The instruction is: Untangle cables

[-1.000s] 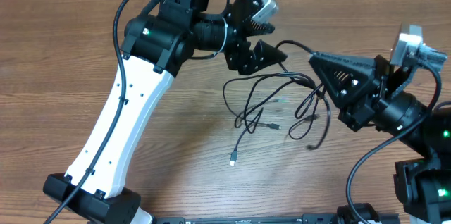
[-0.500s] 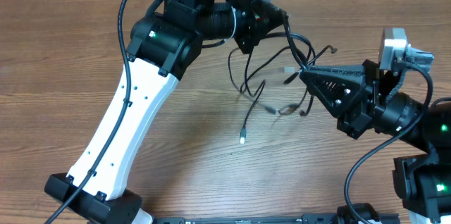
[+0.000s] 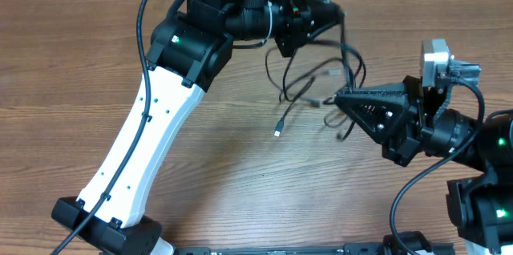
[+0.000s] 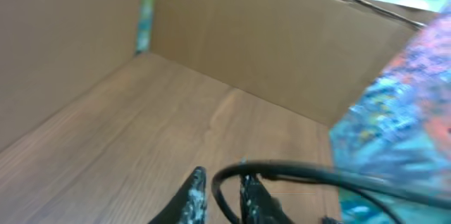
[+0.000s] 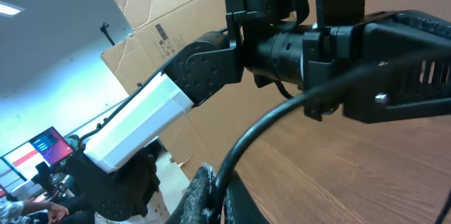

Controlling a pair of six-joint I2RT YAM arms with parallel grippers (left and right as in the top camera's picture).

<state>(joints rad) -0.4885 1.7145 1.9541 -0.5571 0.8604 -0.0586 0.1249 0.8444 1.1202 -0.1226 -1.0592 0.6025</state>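
Robotics lab workspace.
A wood-grain table is walled in by cardboard panels; a lit monitor is seen beyond, in a large open room.

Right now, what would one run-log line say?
left claw: slightly open on cables | right claw: shut on cables | cables: tangled, strung between both claws

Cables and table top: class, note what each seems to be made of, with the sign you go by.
Cables: thin black cords, probably plastic- or rubber-sheathed; matte, bending into loose loops. Plug end: likely metal, a pale tip. Table top: wood or wood-look laminate, brown grain lines; which one cannot be told.
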